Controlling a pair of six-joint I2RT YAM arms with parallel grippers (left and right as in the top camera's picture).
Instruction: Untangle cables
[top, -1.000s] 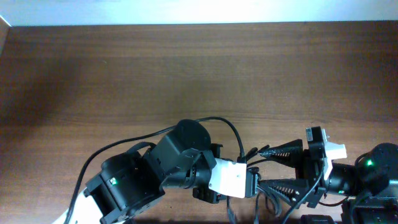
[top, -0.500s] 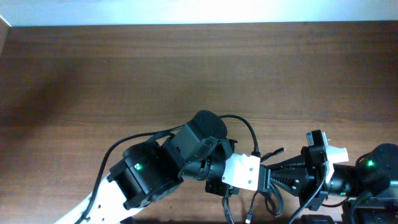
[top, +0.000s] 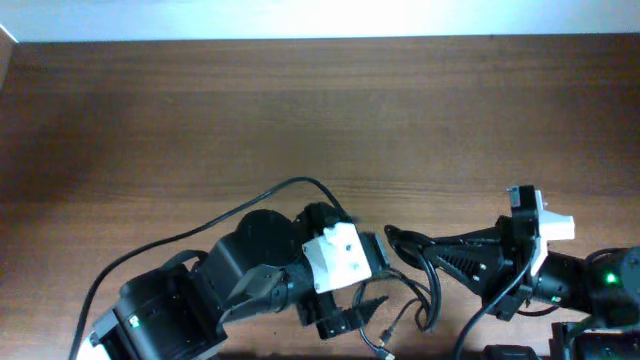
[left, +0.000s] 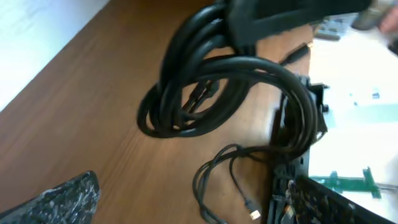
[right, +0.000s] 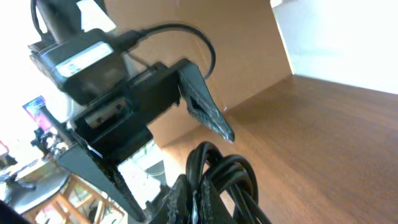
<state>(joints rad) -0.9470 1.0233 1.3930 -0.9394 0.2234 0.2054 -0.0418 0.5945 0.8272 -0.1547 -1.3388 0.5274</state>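
Observation:
The cables (left: 205, 93) are a bundle of black loops, lifted at the top and sagging to the wooden table. My right gripper (top: 397, 241) is shut on the top of the bundle; in the right wrist view its fingers (right: 186, 198) pinch the cords (right: 231, 179) between them. A thinner cord with a metallic plug (left: 252, 209) trails loose on the table below. My left gripper (top: 378, 283) stands open just left of the bundle, with nothing between its fingers (left: 62, 199). In the overhead view the cables (top: 428, 292) hang in loops between the two grippers.
The wooden table (top: 300, 120) stretches away behind both arms. The left arm's own thick black wire (top: 200, 235) arcs over its body. Beyond the table's front edge there is a green circuit board (left: 348, 183) and other clutter.
My left gripper has let go, opened wide and drawn back to the left. The right gripper has closed on the bundle and holds it up.

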